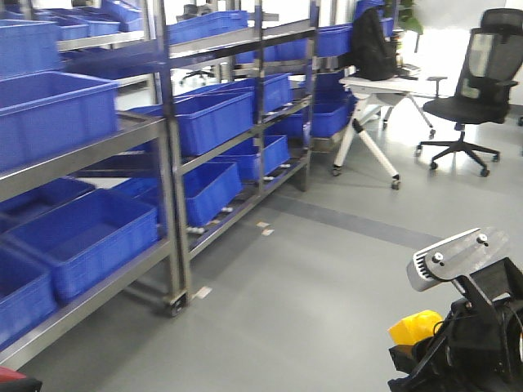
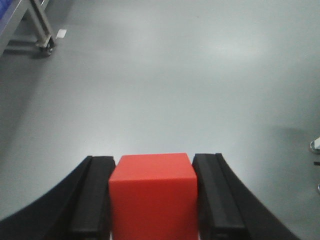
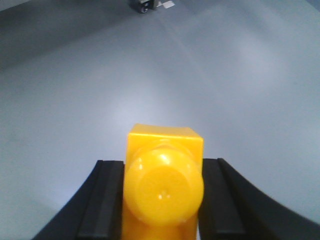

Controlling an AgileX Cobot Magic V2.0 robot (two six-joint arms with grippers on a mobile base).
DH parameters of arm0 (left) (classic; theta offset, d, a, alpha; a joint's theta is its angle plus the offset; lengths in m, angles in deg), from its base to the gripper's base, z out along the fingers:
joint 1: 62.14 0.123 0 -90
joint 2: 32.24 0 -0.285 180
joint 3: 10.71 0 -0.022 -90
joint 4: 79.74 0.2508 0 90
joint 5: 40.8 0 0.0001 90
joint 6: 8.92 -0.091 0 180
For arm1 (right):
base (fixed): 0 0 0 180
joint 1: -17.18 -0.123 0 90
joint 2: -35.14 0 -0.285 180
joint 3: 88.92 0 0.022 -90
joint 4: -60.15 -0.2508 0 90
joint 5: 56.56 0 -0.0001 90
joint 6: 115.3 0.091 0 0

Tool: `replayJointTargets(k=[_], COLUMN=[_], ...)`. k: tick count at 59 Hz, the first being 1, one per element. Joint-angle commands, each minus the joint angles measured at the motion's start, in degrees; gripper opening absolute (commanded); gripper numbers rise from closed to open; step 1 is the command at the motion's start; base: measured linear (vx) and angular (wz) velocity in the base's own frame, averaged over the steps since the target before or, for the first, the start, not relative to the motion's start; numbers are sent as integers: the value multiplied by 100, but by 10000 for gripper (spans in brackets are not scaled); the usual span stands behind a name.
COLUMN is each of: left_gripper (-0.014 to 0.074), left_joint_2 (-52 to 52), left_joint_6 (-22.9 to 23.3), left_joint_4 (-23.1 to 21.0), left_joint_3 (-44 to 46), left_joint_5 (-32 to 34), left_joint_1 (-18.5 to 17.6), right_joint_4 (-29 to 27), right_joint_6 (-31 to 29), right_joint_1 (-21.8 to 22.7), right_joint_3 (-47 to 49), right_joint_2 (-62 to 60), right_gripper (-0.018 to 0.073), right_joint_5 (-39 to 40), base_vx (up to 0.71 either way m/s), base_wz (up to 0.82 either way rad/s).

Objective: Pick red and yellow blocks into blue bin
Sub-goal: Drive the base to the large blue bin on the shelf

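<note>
The plain red block point(image 2: 152, 195) is pinched between the black fingers of my left gripper point(image 2: 152, 167), held over bare grey floor. A sliver of that red block point(image 1: 10, 376) shows at the bottom left corner of the front view. My right gripper point(image 3: 164, 170) is shut on the yellow block point(image 3: 165, 175), whose round stud faces the camera. In the front view the yellow block point(image 1: 415, 326) sits at the bottom right in the right gripper point(image 1: 411, 347). Several blue bins point(image 1: 82, 237) fill the rack on the left; both grippers are well short of them.
A steel rack point(image 1: 167, 180) on castors runs along the left and back. A white folding table point(image 1: 384, 86) and a black office chair point(image 1: 478, 77) stand at the back right. Grey floor point(image 1: 310, 269) lies between me and the rack.
</note>
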Motion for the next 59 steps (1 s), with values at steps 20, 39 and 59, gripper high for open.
replayJointTargets(k=[20,39,59], left_gripper=[216,216,216], left_joint_2=[-28,-28,-28], left_joint_6=[48,48,48], left_joint_4=[-62,-62,-62], left_joint_3=[136,136,136], left_joint_5=[386,386,386], left_joint_1=[-47,-47,-47], right_joint_4=[85,85,85], right_joint_6=[-30,-30,-30], right_joint_1=[10,10,10], right_joint_3=[151,151,151], right_joint_2=[-120,-114,-114], right_gripper=[242,242,242], right_joint_5=[376,377,377], base_vx=[47,47,47], base_wz=[-22,-16,-15])
